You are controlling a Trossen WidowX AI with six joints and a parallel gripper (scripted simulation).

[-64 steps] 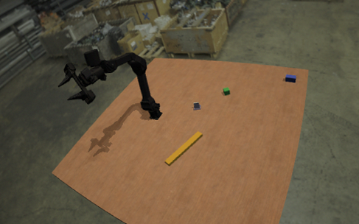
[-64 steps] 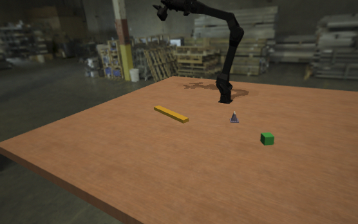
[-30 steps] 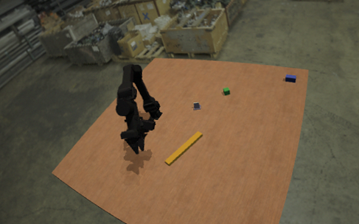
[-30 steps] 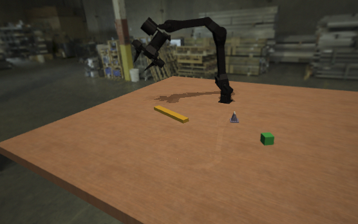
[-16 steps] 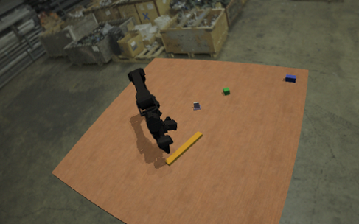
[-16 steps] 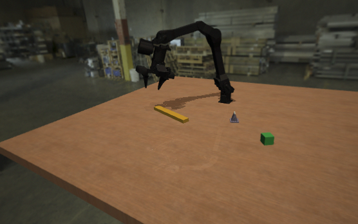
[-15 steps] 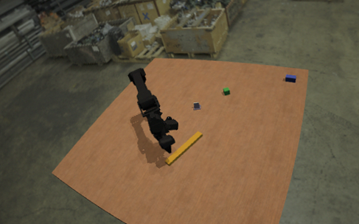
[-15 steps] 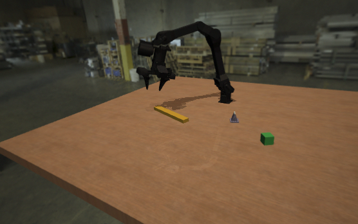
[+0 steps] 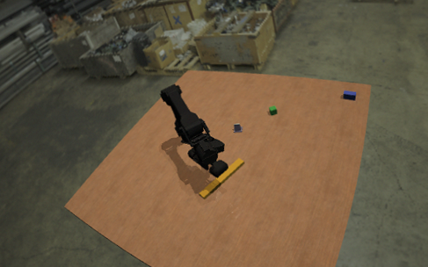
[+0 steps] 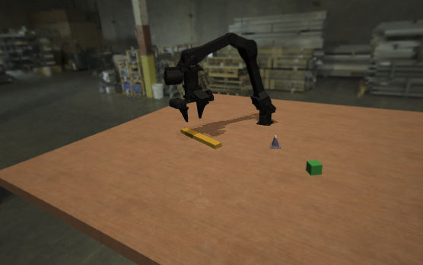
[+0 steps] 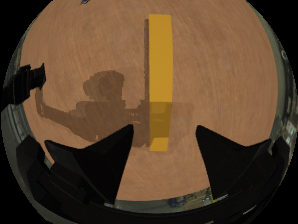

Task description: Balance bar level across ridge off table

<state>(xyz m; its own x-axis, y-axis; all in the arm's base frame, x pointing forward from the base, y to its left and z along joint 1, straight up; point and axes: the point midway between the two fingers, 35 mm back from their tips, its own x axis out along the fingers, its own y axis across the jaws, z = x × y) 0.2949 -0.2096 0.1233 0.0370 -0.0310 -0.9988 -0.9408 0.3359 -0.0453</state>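
A long yellow bar [image 9: 232, 171] [image 10: 207, 140] [image 11: 161, 60] lies flat on the table [image 9: 283, 194] [image 10: 133, 183]. The ridge [image 9: 237, 128] [image 10: 275, 142] is a small grey-purple wedge with a narrow top, standing on the table apart from the bar; only a scrap of it shows at the top edge of the wrist view. My gripper [image 10: 193, 119] [image 11: 165, 129] is open and empty, pointing down above the table near one end of the bar. In the wrist view the bar runs lengthwise between the two fingers' directions, ahead of the tips. In the top view the fingertips are hidden by the gripper body.
A green cube [image 9: 273, 111] [image 10: 314, 167] stands beyond the ridge from the bar. A blue block [image 9: 349, 95] lies near the table's far right corner in the top view. The arm's shadow falls across one end of the bar.
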